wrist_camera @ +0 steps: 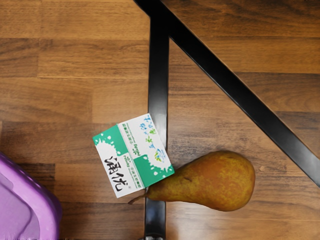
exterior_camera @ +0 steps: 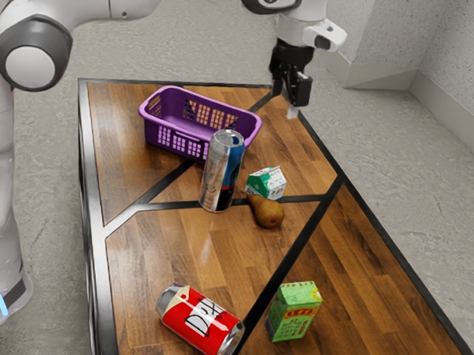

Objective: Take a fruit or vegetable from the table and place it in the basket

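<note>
Two packages are nearest in the exterior view: with the pear as the clock's centre, a red can lies on its side at seven o'clock, and a green box stands upright between five and six o'clock, just beside the can. The pear itself, the thing for the task, lies on its side on the tabletop, outside the basket. In the wrist view its narrow, stemmed end crosses a black strip and comes right up to a corner of the small green-and-white carton; whether they touch, I cannot tell. That carton is at the pear's twelve o'clock in the exterior view, lying across the same strip. At ten to eleven o'clock a tall silver-and-blue can stands upright, partly in front of the purple basket, which sits at eleven. Between twelve and one o'clock hang the fingers, above the far part of the tabletop and well apart from the pear; whether they are spread or together, I cannot tell. Beyond the tabletop is grey floor.
</note>
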`<move>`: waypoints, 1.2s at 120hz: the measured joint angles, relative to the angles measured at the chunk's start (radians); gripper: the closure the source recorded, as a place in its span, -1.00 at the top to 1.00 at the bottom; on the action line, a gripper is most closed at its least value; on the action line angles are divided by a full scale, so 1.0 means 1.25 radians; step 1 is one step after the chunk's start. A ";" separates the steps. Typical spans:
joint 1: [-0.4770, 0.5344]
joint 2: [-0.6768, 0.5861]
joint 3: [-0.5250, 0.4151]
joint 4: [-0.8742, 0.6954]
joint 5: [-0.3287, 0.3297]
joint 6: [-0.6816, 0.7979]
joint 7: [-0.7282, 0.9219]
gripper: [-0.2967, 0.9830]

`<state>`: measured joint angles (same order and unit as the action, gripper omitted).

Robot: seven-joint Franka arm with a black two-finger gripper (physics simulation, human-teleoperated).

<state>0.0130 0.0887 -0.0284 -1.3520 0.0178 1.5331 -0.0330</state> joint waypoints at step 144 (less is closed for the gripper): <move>0.044 0.116 -0.010 -0.024 -0.045 0.053 -0.791 0.54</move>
<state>0.0683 0.2331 -0.0406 -1.3824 -0.0389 1.5992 -1.0224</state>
